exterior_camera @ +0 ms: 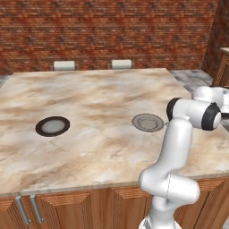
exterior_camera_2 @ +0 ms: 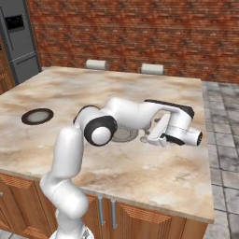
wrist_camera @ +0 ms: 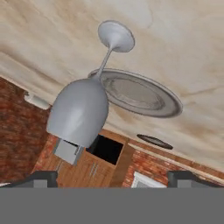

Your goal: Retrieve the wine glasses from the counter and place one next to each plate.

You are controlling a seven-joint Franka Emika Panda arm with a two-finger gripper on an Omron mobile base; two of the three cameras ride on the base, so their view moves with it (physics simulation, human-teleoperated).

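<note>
Gripper (wrist_camera: 112, 177): jaws spread wide, holding nothing; dark fingertips (wrist_camera: 41, 178) far apart at the bottom of the hand view, one at each side. Scene upside down through the hand camera, counter overhead. Wine glass (wrist_camera: 81, 109) upright on the counter, just ahead of the tips and nearer the left-hand one in that view, touched by neither. Rounded greyish bowl closest to the camera, thin stem running back to a round foot resting on the stone just beside the rim of the right plate (wrist_camera: 140, 94). Stem crossing that rim in the picture; contact between foot and plate impossible to tell.

From the left base view, left to right: left plate (exterior_camera: 53, 126), dark brown rim and grey centre, flat on the beige marbled counter (exterior_camera: 98, 152). Well apart from it, the paler-looking right plate near the middle of the top. Then the white arm (exterior_camera: 176, 143), rising from the lower right and bending over the counter's right part. Two pale stool backs (exterior_camera: 64, 65) beyond the far edge, red brick wall (exterior_camera: 112, 31) behind. Brown cabinet doors (exterior_camera: 67, 208) with metal handles under the near edge.

From the right base view: grey refrigerator (exterior_camera_2: 18, 42) at far left, left plate next, right plate half hidden behind the arm's elbow, hand lying low and roughly level over the counter just right of it.
</note>
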